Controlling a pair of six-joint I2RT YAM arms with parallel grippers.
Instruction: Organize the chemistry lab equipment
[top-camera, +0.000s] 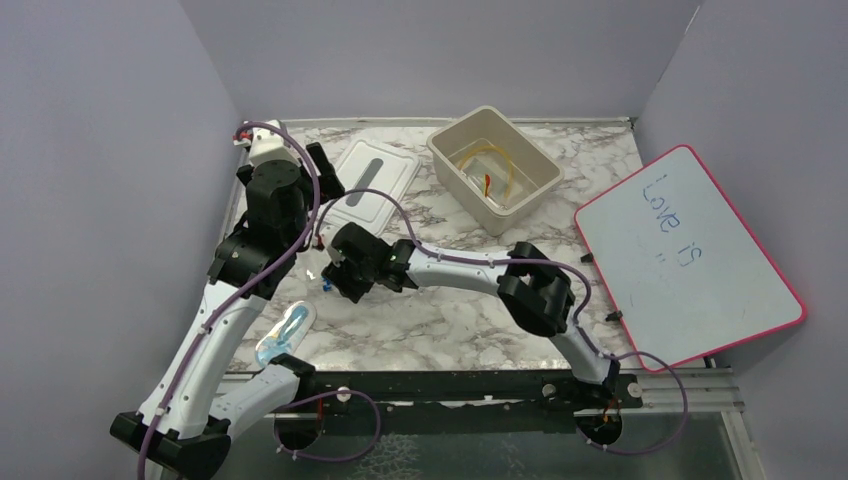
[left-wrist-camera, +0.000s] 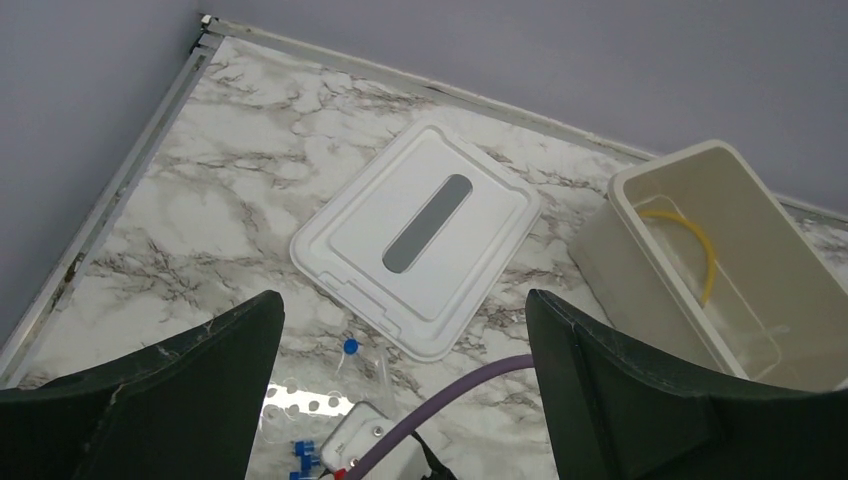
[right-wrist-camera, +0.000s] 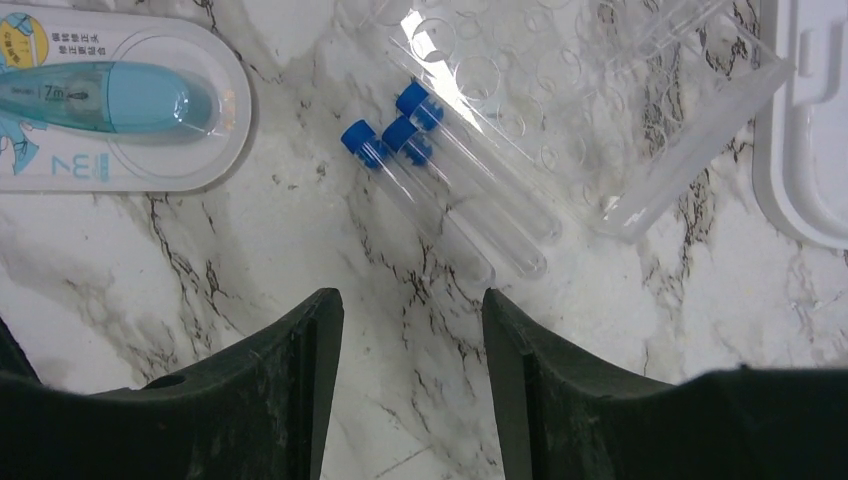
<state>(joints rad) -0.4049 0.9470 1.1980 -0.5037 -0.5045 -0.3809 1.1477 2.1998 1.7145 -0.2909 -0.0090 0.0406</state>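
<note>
Three blue-capped test tubes (right-wrist-camera: 440, 190) lie side by side on the marble next to a clear plastic rack (right-wrist-camera: 600, 100). My right gripper (right-wrist-camera: 412, 310) is open and empty, just above the table at the tubes' closed ends; it also shows in the top view (top-camera: 335, 280). My left gripper (left-wrist-camera: 405, 310) is open and empty, held high over the white lid (left-wrist-camera: 420, 250). The beige bin (top-camera: 540, 160) holds the amber tubing (top-camera: 490, 160) and the red-tipped dropper (top-camera: 487, 184). A fourth blue-capped tube (left-wrist-camera: 350, 347) lies near the lid. The metal tongs are out of view.
A packet with a blue correction tape (right-wrist-camera: 100, 100) lies left of the tubes, also near the table's front left (top-camera: 285, 333). The pink-edged whiteboard (top-camera: 685, 255) leans at the right. Grey walls close the left, back and right.
</note>
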